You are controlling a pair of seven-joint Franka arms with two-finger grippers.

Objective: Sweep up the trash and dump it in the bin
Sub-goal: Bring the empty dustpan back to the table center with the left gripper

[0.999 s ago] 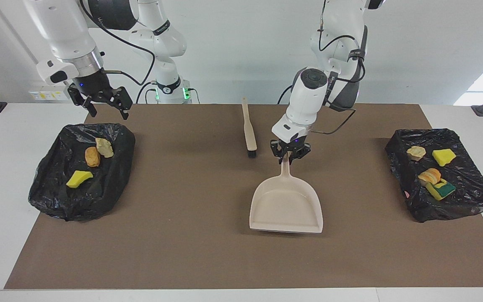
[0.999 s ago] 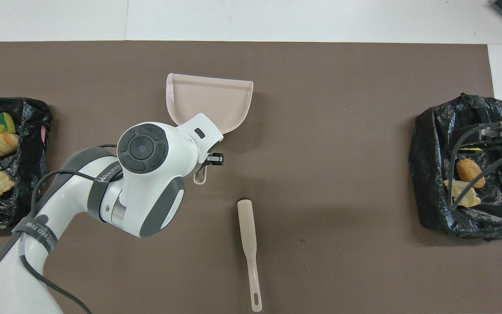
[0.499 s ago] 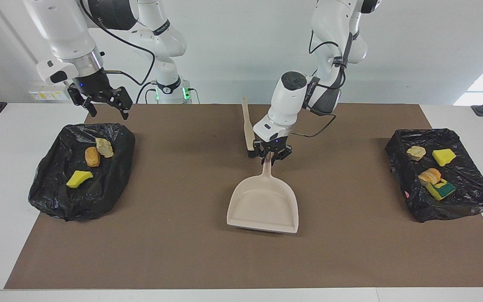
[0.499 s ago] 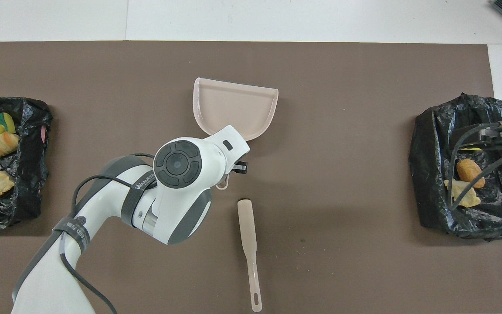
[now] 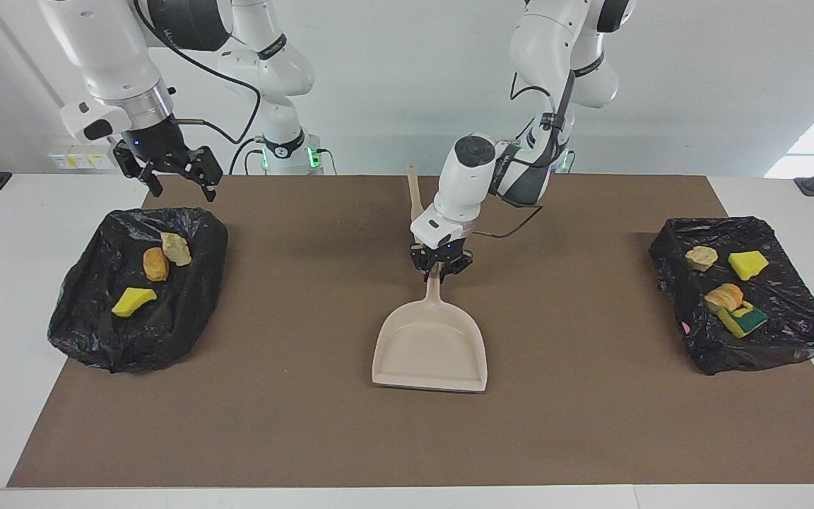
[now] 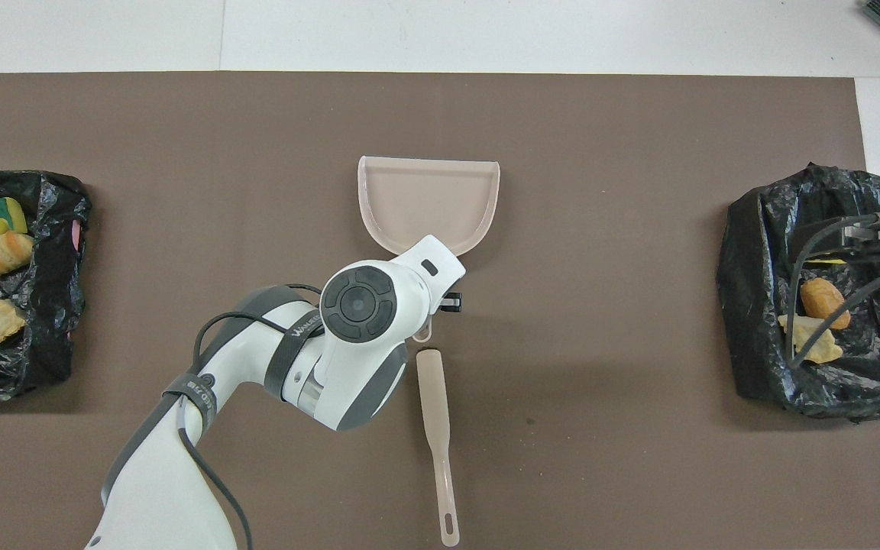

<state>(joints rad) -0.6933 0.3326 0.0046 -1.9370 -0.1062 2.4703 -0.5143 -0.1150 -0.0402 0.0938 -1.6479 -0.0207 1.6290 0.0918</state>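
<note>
My left gripper [image 5: 439, 268] is shut on the handle of the beige dustpan [image 5: 429, 346], which sits low over the middle of the brown mat with its mouth pointing away from the robots. The pan [image 6: 428, 198] holds nothing. All the trash I see lies in two black-bagged bins. The bin [image 5: 89, 332] at the right arm's end holds a yellow sponge chunk [image 5: 133, 300], an orange lump [image 5: 156, 263] and a beige lump [image 5: 176, 248]. The bin [image 5: 788, 332] at the left arm's end holds several pieces, among them a green-backed sponge [image 5: 742, 319]. My right gripper [image 5: 177, 177] hangs open above its bin.
A beige brush [image 6: 437, 428] lies on the mat nearer to the robots than the dustpan, its head close to the pan's handle end; in the facing view the left arm partly covers the brush [image 5: 415, 198]. White table borders the brown mat [image 5: 308, 424].
My left arm has carried the dustpan sideways toward the right arm's end, bringing its handle in line with the brush head. The right arm has not moved.
</note>
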